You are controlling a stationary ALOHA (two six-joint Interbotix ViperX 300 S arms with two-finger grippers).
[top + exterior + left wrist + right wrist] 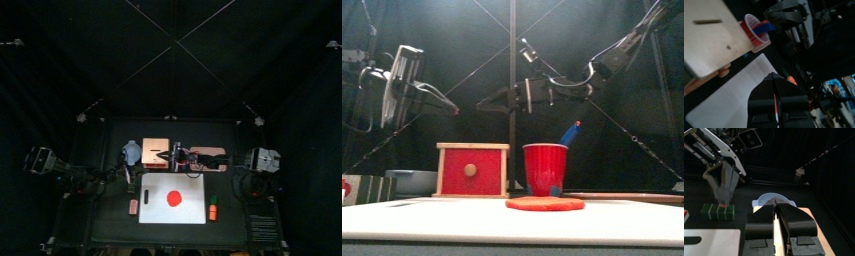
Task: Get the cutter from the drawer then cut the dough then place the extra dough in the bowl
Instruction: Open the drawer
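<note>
Centrally, a flat red dough disc point(171, 196) lies on the white cutting board point(151, 212) at the table's point(110, 190) front. Behind it stand a wooden box point(472, 170), red drawer closed, and a red cup point(545, 168). Both claws are empty with jaws pressed together: right claw point(775, 202) high over the box, left claw point(773, 75) raised at left.

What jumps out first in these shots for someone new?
The red dough disc lies flat and uncut on the white cutting board at the table's front. Behind it stand the wooden box, its red drawer front closed, and a red cup holding a blue knife. The right gripper hangs above the box, jaws together.
</note>
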